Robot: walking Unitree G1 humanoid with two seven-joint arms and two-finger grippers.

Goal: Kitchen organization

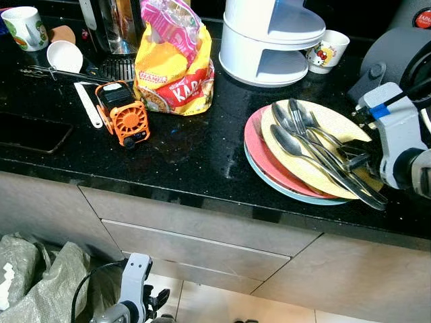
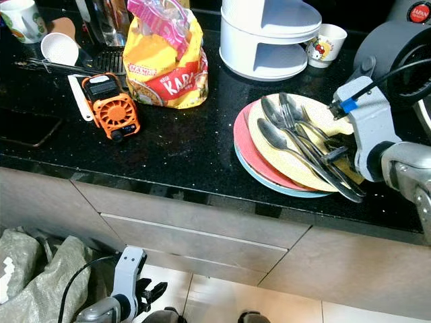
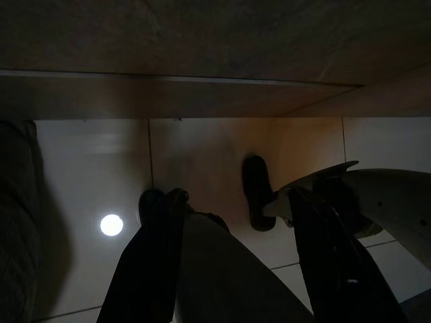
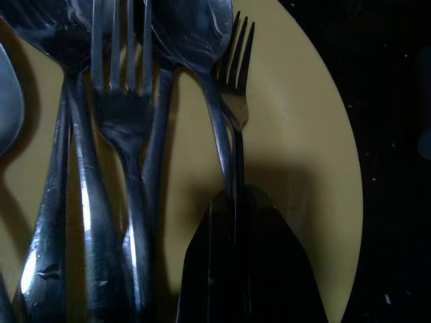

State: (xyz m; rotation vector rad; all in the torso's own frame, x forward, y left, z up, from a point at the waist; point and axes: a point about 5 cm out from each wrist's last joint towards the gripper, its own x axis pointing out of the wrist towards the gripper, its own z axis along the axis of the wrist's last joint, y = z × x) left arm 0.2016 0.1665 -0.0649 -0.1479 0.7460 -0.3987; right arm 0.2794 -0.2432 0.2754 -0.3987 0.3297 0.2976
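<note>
A stack of plates sits on the black counter: a yellow plate [image 1: 337, 124] on a pink plate [image 1: 259, 151], with a light-blue plate [image 1: 289, 194] at the bottom. Several spoons and forks [image 1: 303, 145] lie across the yellow plate. My right gripper [image 1: 351, 161] reaches in from the right and lies over the cutlery handles. In the right wrist view its fingers [image 4: 246, 262] are shut on the handle of a small fork [image 4: 234, 101]. My left gripper [image 1: 153, 299] hangs idle below the counter near the floor, with its fingers [image 3: 151, 262] apart.
A yellow snack bag [image 1: 175, 67] and an orange gadget [image 1: 123, 113] stand to the left of the plates. A white two-tier rack [image 1: 269, 40], a small printed cup [image 1: 325, 50], a mug [image 1: 23, 27] and a white cup [image 1: 65, 55] stand behind. Drawers [image 1: 195, 249] run below the counter edge.
</note>
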